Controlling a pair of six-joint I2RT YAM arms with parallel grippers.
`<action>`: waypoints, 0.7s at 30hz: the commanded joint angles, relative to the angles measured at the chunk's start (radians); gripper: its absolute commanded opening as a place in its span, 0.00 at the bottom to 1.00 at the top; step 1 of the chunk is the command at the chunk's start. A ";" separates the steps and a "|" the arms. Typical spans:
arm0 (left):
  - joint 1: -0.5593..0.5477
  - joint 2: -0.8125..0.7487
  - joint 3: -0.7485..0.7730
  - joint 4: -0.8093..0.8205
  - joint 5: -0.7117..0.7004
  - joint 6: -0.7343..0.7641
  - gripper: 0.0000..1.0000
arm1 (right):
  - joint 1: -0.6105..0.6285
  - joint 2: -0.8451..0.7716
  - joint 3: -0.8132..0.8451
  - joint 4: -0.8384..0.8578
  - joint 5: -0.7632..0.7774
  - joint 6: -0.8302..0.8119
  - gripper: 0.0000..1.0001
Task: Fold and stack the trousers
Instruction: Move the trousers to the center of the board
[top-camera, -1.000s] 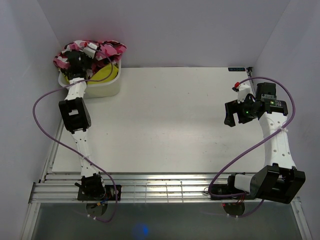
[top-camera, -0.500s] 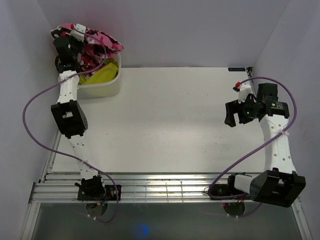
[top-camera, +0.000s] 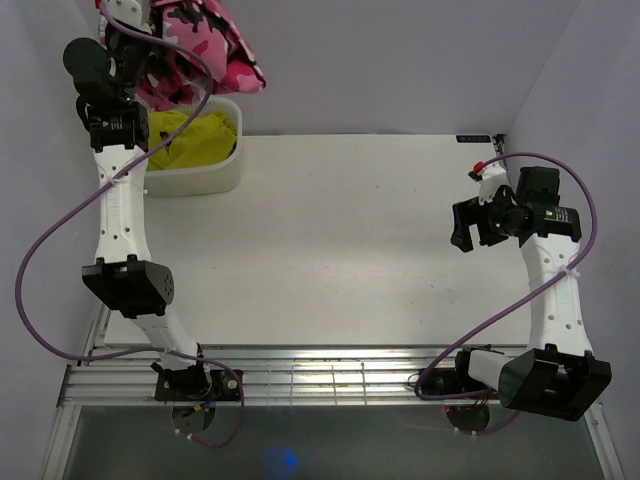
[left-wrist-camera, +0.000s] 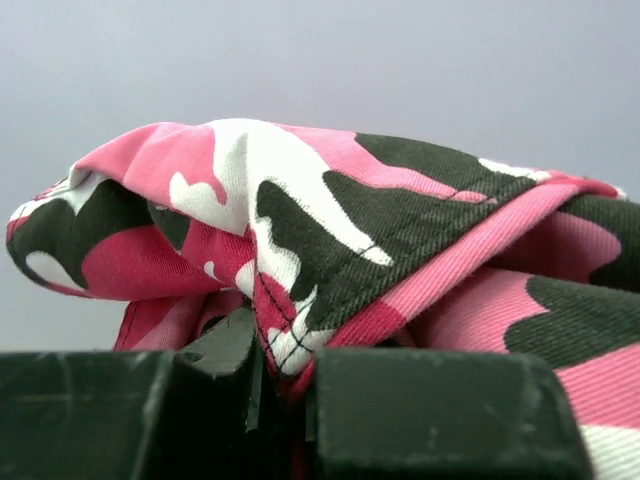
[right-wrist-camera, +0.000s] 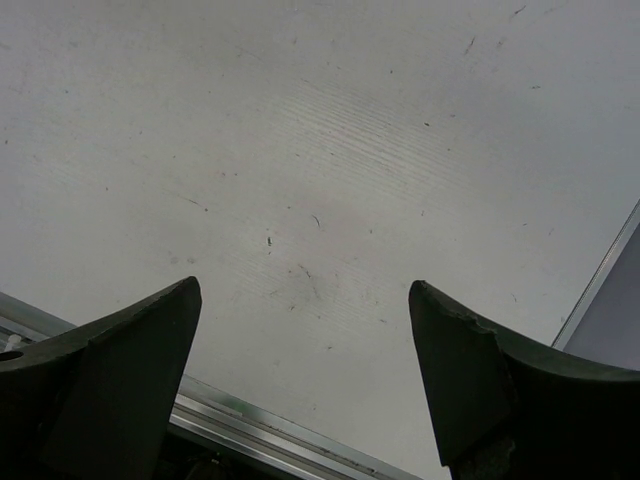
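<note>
The left pincer (left-wrist-camera: 285, 392) clenched only a seam fold of the trousers (top-camera: 218, 48), held bunched above the tub (top-camera: 226, 176), so the cloth could slip out; the right pincer (top-camera: 461, 226) hung released over the table (top-camera: 340, 260).

A white worktop (top-camera: 330, 250) is seen, and only one thing is set directly on it — a pale tub (top-camera: 200, 182) at the far left corner.

Twilled cloth trousers (left-wrist-camera: 400, 230), matt table (right-wrist-camera: 300, 150)
</note>
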 joint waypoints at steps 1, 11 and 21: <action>-0.104 -0.157 -0.014 0.095 0.121 -0.171 0.00 | -0.014 -0.023 0.015 0.048 -0.022 0.007 0.90; -0.489 -0.220 -0.199 0.007 0.226 -0.244 0.00 | -0.107 -0.014 0.022 0.037 -0.097 0.001 0.90; -0.681 -0.076 -0.549 -0.271 0.126 -0.123 0.38 | -0.416 0.065 0.062 -0.168 -0.284 -0.249 0.90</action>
